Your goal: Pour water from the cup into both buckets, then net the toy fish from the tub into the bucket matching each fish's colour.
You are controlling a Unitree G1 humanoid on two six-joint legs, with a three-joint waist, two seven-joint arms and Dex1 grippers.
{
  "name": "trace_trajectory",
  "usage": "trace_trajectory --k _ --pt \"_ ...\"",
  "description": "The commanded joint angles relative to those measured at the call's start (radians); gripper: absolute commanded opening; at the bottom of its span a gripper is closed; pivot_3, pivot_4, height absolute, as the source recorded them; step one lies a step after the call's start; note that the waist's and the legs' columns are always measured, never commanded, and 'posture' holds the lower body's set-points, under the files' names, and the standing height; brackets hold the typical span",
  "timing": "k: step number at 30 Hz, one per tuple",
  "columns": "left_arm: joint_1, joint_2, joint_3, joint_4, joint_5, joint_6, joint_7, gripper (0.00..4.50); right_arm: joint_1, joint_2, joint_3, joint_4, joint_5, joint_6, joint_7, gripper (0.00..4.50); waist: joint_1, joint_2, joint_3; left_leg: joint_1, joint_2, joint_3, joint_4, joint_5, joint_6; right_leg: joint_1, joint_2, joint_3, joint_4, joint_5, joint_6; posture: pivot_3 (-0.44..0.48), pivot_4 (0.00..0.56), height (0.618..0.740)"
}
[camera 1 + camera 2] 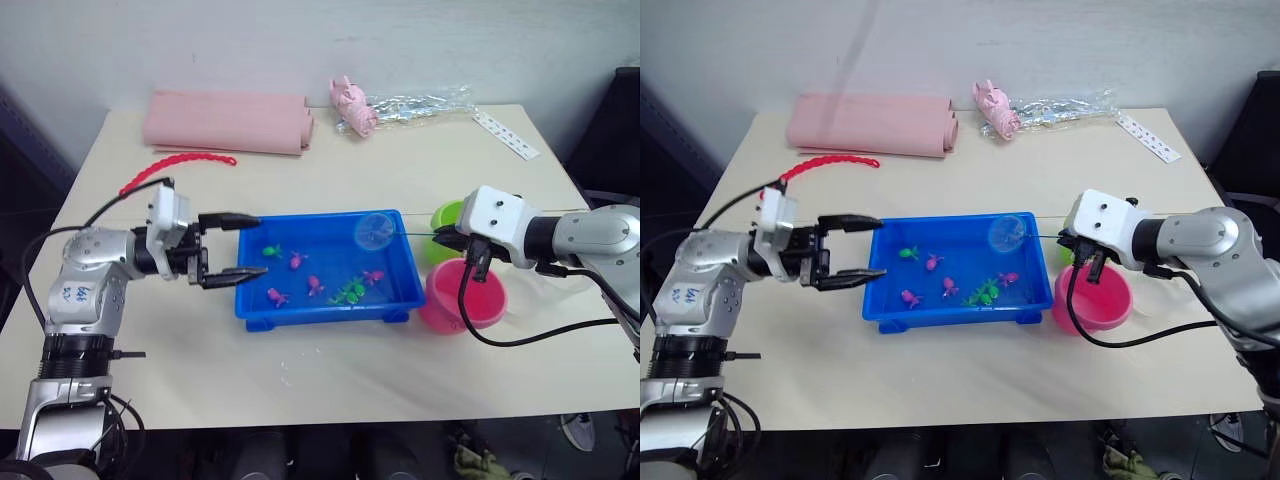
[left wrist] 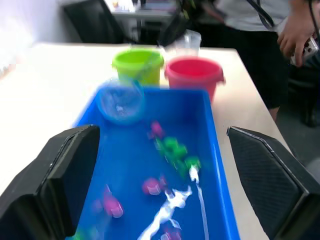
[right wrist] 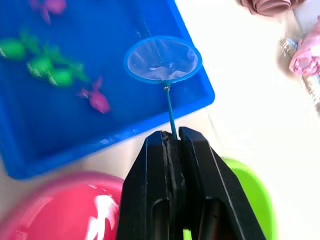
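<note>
The blue tub (image 1: 322, 313) sits mid-table with water and several pink fish (image 1: 297, 261) and green fish (image 1: 349, 292) in it. My right gripper (image 1: 447, 238) is shut on the thin handle of the net (image 3: 162, 60). The net's blue hoop hangs over the tub's far right corner, and nothing shows in its mesh. Right of the tub stand the green bucket (image 1: 446, 216) and the pink bucket (image 1: 470, 300), both partly behind my right arm. The cup (image 2: 187, 41) stands beyond them. My left gripper (image 1: 260, 245) is open at the tub's left end.
A folded pink cloth (image 1: 228, 122), a red beaded strip (image 1: 175, 165), a pink toy in clear wrap (image 1: 352, 105) and a white strip (image 1: 505, 135) lie along the far side. A person (image 2: 295, 30) stands past the table's right end.
</note>
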Motion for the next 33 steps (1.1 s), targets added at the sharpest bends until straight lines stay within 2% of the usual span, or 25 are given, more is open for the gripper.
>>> trace_trajectory --k 1,7,19,25,33 --pt "0.024 0.006 -0.007 -0.075 -0.023 0.029 0.004 4.45 -0.081 0.013 0.046 0.044 -0.123 -0.135 0.052 0.00 0.000 0.000 0.000 0.000 0.000 0.000 0.000 0.000 0.000 0.000 0.000 0.000 0.000 0.000 0.000 0.000 0.150 0.740" --pt "0.064 -0.011 -0.029 -0.110 -0.030 0.067 0.010 4.45 -0.164 0.021 0.114 0.070 -0.256 -0.157 0.153 0.00 0.001 0.000 0.000 0.000 0.000 0.000 0.000 0.000 0.000 0.000 0.000 0.000 0.001 0.000 0.000 0.000 0.150 0.740" --pt "0.080 -0.066 -0.064 -0.107 -0.016 0.056 0.026 4.45 -0.215 0.045 0.173 0.071 -0.430 -0.173 0.289 0.00 0.001 0.000 0.000 0.000 0.000 0.000 0.000 0.000 0.000 0.000 0.000 0.000 0.002 0.000 0.000 0.000 0.150 0.740" --pt "0.061 -0.064 -0.076 -0.089 -0.013 0.047 0.012 4.45 -0.192 0.054 0.166 0.012 -0.417 -0.072 0.399 0.00 0.005 0.000 0.000 0.000 0.000 0.000 0.001 0.000 0.000 0.001 0.000 0.000 0.002 0.000 0.000 0.000 0.150 0.740" --pt "0.051 -0.052 -0.072 -0.092 -0.024 0.077 0.022 4.45 -0.177 0.088 0.131 -0.038 -0.370 0.092 0.419 0.00 0.002 0.000 0.000 0.000 0.000 -0.001 0.001 0.000 0.000 0.001 0.000 0.000 0.004 0.000 0.000 0.000 0.150 0.740"
